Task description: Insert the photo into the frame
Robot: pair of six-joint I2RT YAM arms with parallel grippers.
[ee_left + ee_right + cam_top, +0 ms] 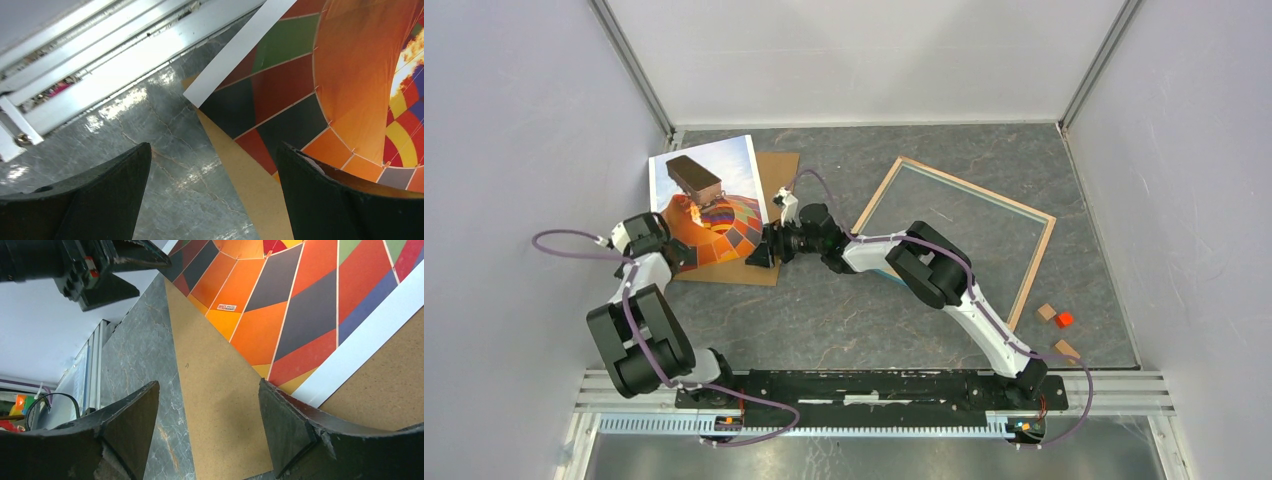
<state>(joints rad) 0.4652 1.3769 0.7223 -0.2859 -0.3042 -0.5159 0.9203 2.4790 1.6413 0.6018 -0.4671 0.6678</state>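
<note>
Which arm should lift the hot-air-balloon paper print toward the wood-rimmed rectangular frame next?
Right, probably. The right gripper, open, sits at the balloon paper print's corner nearest the wood-rimmed rectangular frame; the left gripper, also open, is at the corner away from it.
</note>
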